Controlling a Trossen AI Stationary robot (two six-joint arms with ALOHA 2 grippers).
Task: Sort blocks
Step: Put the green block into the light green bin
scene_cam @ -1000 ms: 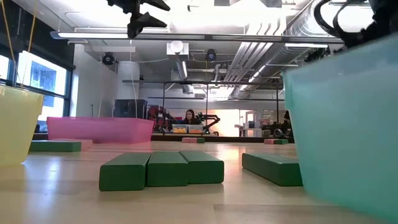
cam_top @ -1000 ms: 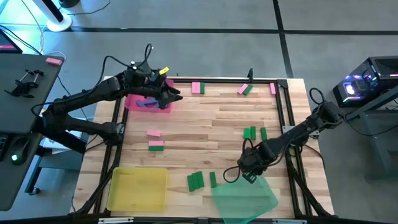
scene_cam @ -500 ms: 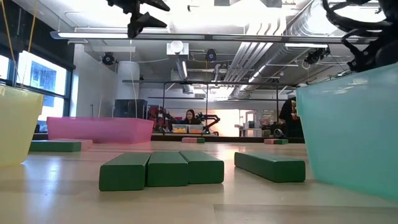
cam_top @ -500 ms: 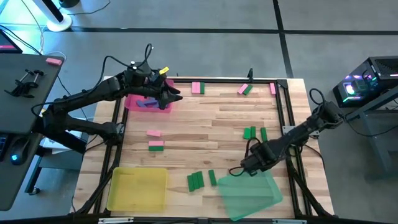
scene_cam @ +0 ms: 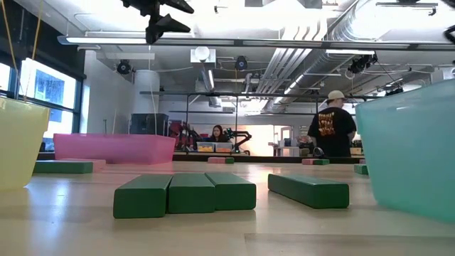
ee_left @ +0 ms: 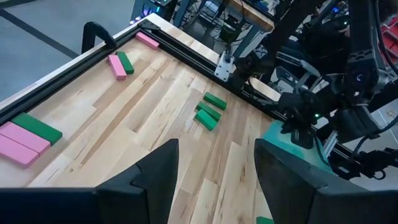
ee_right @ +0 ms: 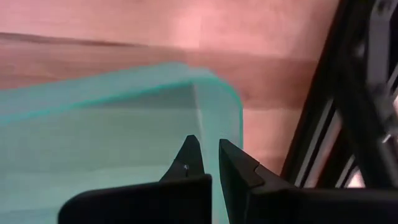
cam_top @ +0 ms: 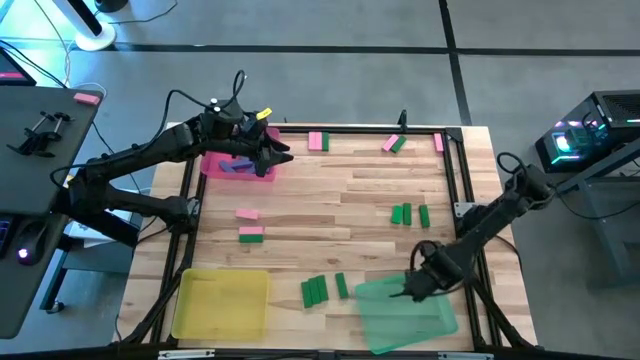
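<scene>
right tool (cam_top: 405, 293): closed on green tray (cam_top: 405, 322) rim, seemingly | left tool (cam_top: 283, 152): open, empty, by pink tray (cam_top: 212, 165) | blocks (cam_top: 314, 290): loose on surface (cam_top: 320, 200), 4 beside green tray | risk: tray slips, knocks blocks

A light wooden plank table (cam_top: 330, 200) with a black metal frame carries three translucent plastic trays: a pink one (cam_top: 212, 166) at the far left corner, a yellow one (cam_top: 222, 302) at the near left corner, and a green one (cam_top: 405, 315) by the near edge toward the right. Small bar-shaped blocks lie on the wood: two pink blocks with a green one, a pink and green pair (cam_top: 393, 145) and another pink block (cam_top: 438, 144) along the far edge; a pink block (cam_top: 248, 213) and a green-and-pink pair (cam_top: 251, 234) left of centre; three green blocks (cam_top: 409, 214) toward the right edge; green blocks (cam_top: 314, 290) and one more (cam_top: 342, 286) near the near edge.
</scene>
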